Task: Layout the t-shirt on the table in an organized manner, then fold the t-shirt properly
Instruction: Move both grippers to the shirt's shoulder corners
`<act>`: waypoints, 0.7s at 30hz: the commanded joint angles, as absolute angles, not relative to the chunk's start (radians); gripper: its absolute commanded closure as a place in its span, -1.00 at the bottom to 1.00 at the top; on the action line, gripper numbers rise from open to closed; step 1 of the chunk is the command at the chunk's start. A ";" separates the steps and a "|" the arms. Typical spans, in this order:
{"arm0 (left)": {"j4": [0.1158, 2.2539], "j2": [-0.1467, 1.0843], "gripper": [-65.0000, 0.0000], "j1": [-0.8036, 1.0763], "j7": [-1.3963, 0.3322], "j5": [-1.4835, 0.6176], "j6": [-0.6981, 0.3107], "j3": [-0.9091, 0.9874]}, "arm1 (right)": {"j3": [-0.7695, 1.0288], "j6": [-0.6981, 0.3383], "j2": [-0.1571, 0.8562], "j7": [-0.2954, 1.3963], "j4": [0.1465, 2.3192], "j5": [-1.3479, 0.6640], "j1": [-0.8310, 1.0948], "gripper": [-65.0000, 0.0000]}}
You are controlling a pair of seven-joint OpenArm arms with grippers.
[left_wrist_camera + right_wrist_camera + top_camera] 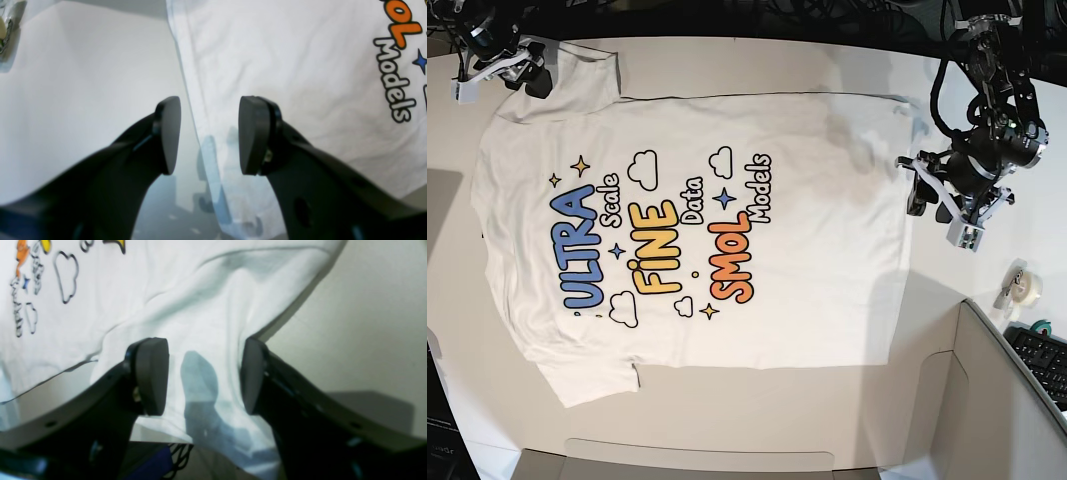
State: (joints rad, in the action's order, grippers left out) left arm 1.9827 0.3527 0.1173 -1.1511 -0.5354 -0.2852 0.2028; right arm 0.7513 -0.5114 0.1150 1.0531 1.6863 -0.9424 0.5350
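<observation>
The white t-shirt (697, 230) lies flat on the off-white table (827, 420), print up, with the collar end at the view's left and the hem at its right. My left gripper (918, 192) is open and empty, with its jaws straddling the hem edge; the left wrist view shows it (209, 135) well above the shirt (283, 76) and the table (83, 83). My right gripper (535, 72) is open and empty over the far sleeve; the right wrist view shows it (203, 376) above the wrinkled sleeve cloth (200, 313). No black tag shows.
A grey cardboard box (987, 400) stands at the near right, and its flap (697, 462) runs along the near edge. A tape roll (1017, 285) and a keyboard (1042, 355) lie right of the shirt. Cables run along the far edge.
</observation>
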 commanded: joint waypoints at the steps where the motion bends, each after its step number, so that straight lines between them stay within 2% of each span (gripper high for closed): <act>1: 1.995 0.367 0.15 0.108 -1.135 -0.542 -0.285 0.205 | 0.734 -0.483 0.096 1.222 1.621 -0.819 0.559 -0.05; 7: 1.995 0.369 0.15 0.110 -1.135 -0.542 -0.285 0.205 | 0.730 -0.483 0.096 1.221 1.511 -0.819 0.536 -0.04; 15: 1.995 0.369 0.15 0.110 -1.139 -0.542 -0.285 0.206 | 0.727 -0.483 0.094 1.222 1.504 -0.819 0.532 -0.01; 17: 1.995 0.369 0.15 0.110 -1.141 -0.542 -0.285 0.211 | 0.727 -0.483 0.094 1.222 1.504 -0.819 0.533 0.18; 18: 1.995 0.369 0.15 0.110 -1.141 -0.542 -0.285 0.214 | 0.727 -0.483 0.094 1.222 1.504 -0.819 0.533 0.35; 20: 1.995 0.369 0.15 0.108 -1.142 -0.542 -0.285 0.219 | 0.727 -0.479 0.094 1.222 1.504 -0.816 0.533 0.83; 21: 1.995 0.367 0.15 0.108 -1.142 -0.542 -0.283 0.231 | 0.727 -0.479 0.094 1.222 1.504 -0.812 0.532 1.00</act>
